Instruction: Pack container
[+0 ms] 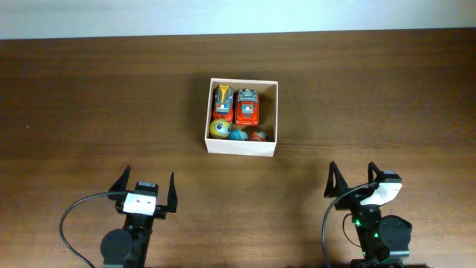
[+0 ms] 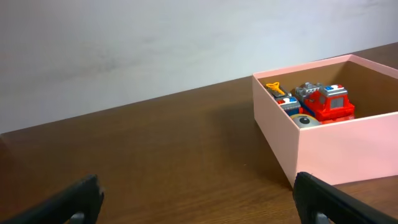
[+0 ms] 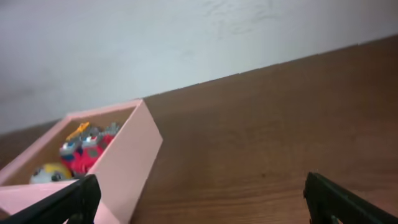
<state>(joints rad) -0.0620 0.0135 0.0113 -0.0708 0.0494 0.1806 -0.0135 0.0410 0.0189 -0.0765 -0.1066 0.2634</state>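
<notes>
The container (image 1: 241, 147) is a square light pink box at the table's middle. It also shows in the left wrist view (image 2: 329, 149) and the right wrist view (image 3: 134, 155). Inside lie an orange toy car (image 1: 222, 103), a red toy car (image 1: 247, 106), a yellow ball (image 1: 219, 129) and two smaller balls (image 1: 238, 135). My left gripper (image 1: 144, 190) is open and empty near the front edge, left of the box. My right gripper (image 1: 355, 181) is open and empty at the front right.
The brown wooden table (image 1: 89, 97) runs to a white wall at the back. Black cables loop beside each arm base at the front edge.
</notes>
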